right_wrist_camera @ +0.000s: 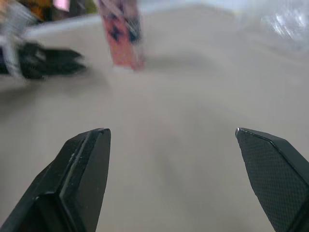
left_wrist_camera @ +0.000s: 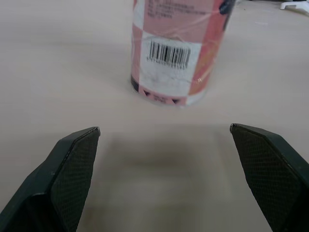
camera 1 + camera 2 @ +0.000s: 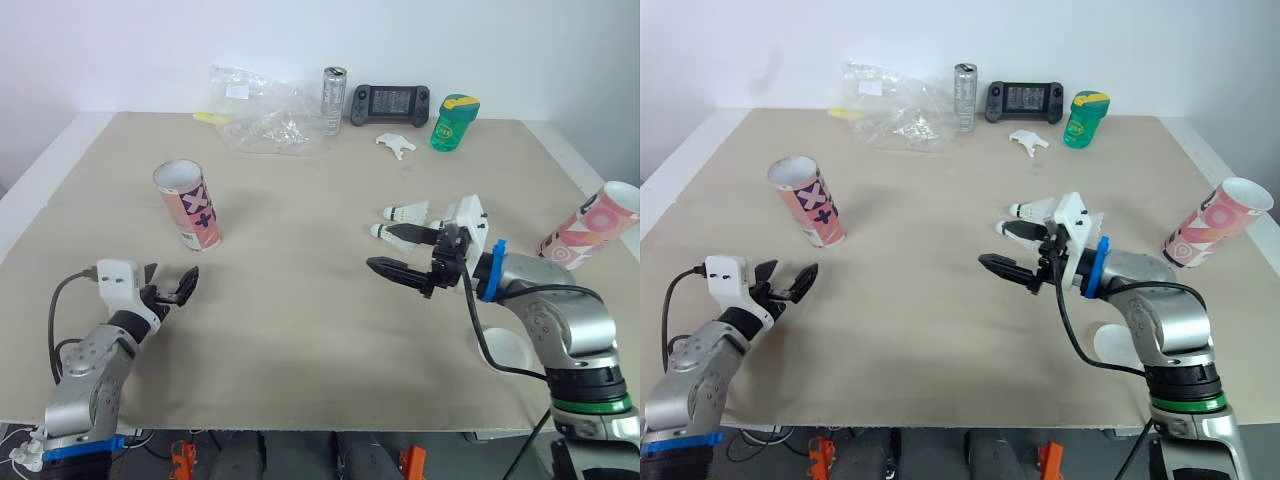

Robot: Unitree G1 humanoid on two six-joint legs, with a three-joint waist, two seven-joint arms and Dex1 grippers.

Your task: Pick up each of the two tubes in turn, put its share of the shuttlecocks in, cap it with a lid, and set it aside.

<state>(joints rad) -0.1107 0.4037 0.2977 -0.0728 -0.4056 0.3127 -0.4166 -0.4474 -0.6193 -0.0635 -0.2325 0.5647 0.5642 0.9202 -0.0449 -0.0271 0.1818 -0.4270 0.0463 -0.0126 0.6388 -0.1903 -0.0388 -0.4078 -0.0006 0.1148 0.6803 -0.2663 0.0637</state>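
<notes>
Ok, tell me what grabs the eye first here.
A pink tube stands upright on the left of the table, ahead of the left gripper; a second tube stands upright near the right edge. At least three white shuttlecocks lie beside the right gripper, whose fingers are spread open.

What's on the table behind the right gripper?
One shuttlecock lies in plain view. A second shuttlecock shows its cork end and part of its feathers, the rest covered by the upper finger of the right gripper. A third is partly hidden behind the gripper; whether more lie there cannot be seen.
</notes>
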